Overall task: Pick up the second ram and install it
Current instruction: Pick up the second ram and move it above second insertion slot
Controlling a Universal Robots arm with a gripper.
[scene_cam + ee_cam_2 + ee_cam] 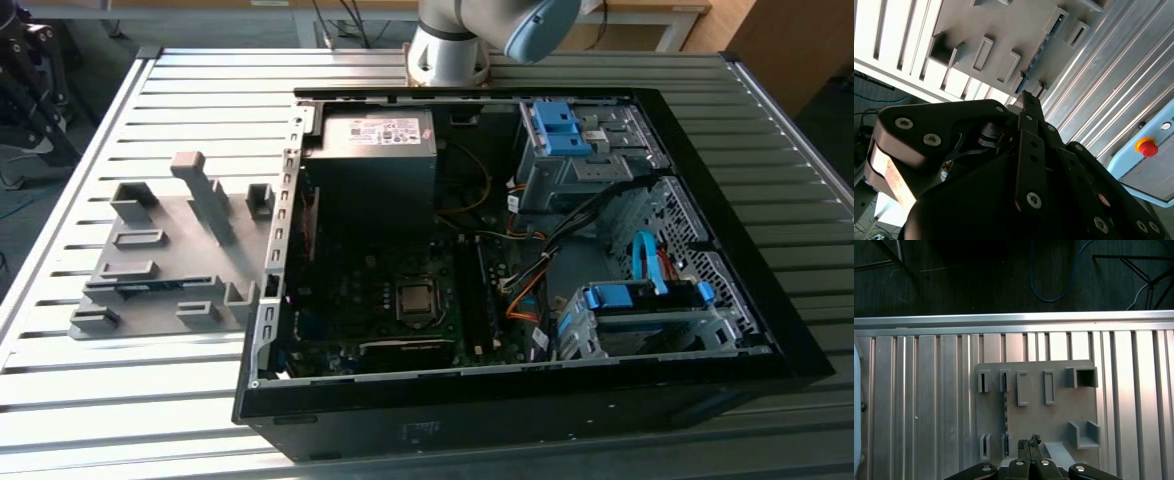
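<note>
The second ram (1004, 410) stands on its edge in a slot of the grey slotted holder (1054, 420). In the second wrist view the ram (1041, 47) runs as a thin dark strip across the holder (999, 25). In the exterior view the ram is a long dark strip (144, 288) low in the holder (174, 270). My gripper (1028, 444) hangs well above the holder, close beside one end of the ram, with its dark fingertips (1026, 97) pressed together and nothing between them.
An open computer case (534, 385) lies on the slatted metal table (160, 400), at the exterior view's right of the holder. Its motherboard (416, 298), cables and light-blue drive clips (561, 125) are exposed. The arm's base (447, 50) stands behind the case. The table's far edge (1014, 320) borders dark floor.
</note>
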